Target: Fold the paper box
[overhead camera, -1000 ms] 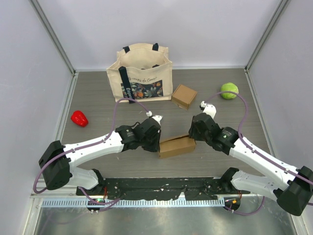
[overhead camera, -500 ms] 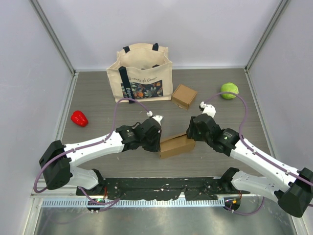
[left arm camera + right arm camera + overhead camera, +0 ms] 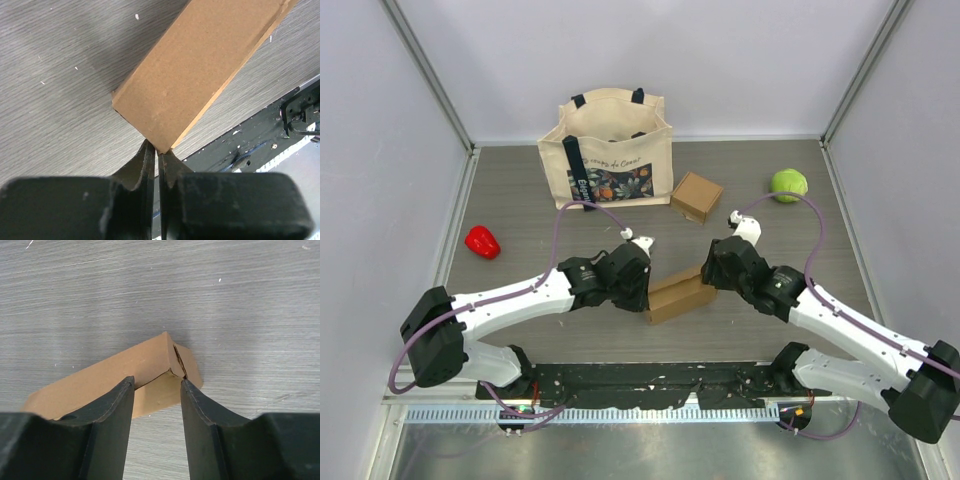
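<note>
Long brown paper box [image 3: 678,296] lying on worktop [image 3: 520,210], between both arms. Fingers of left gripper [image 3: 159,151] pressed together, tips at one box corner. Fingers of right gripper [image 3: 156,384] apart, astride opposite box end; end flap there slightly ajar.

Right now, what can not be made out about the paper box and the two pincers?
- Left wrist view: whether the shut left pincer truly pinches the paper box corner. The box's far end is cut off by the top edge.
- Right wrist view: the inside of the box's open end is too dark. Fingers of the right pincer cover its near side.
- Top view: both pincers' tips, hidden under the left arm and right arm.
</note>
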Available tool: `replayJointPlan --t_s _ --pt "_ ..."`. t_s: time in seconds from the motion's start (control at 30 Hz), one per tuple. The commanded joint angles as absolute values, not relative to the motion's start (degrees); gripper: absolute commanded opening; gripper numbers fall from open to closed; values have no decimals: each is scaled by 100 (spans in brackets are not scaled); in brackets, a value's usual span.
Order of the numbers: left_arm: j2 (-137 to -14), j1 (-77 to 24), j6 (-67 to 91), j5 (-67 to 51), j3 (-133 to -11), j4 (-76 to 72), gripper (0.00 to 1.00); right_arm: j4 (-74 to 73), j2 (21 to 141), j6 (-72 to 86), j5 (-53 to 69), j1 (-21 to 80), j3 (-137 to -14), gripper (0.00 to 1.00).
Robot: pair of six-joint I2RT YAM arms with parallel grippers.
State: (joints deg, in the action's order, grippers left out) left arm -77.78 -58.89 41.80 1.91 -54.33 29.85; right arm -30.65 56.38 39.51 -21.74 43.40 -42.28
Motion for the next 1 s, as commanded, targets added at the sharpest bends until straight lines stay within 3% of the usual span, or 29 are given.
replayJointPlan --t_s 0.0,0.13,0.2,0.23,0.33,0.47,0.5,0.53,0.6,0.9,0.97 --pt "-7752 -5941 4184 211 -5361 3190 13 -3340 5415 4218 -2294 4333 -3797 45" --pt "-7524 -5941 3982 185 -5484 3383 38 -3217 5370 4219 -2285 4333 -3709 45" --pt "-7192 -5941 3859 79 -5624 3602 44 -3147 5422 4158 -2294 4333 -3718 45" --pt "-7059 -5941 3728 62 -5695 3699 54 -3138 5466 4122 -2303 4333 -3761 45" --pt "-6391 -5924 3569 237 -6064 4078 55 -3138 5537 4052 -2276 4324 -3858 45" --pt "-6117 -5661 3402 27 -6434 3588 42 -3120 5511 4017 -2250 4333 -3876 45" --pt "-6248 -5573 3454 -522 -6416 3116 37 -3103 5511 4051 -2259 4324 -3867 45" --pt "-6614 -5424 3550 -771 -6416 2911 27 -3094 5502 4052 -2224 4324 -3858 45" --pt "-7021 -5405 3638 -1211 -6337 2333 17 -3103 5493 4078 -2197 4324 -3867 45" --pt "-7831 -5388 3840 -1177 -5309 836 9 -3225 5265 3991 -2022 4167 -4190 49" --pt "-7814 -5396 3981 -1230 -4941 529 8 -3235 5256 3807 -1437 3878 -4420 50"
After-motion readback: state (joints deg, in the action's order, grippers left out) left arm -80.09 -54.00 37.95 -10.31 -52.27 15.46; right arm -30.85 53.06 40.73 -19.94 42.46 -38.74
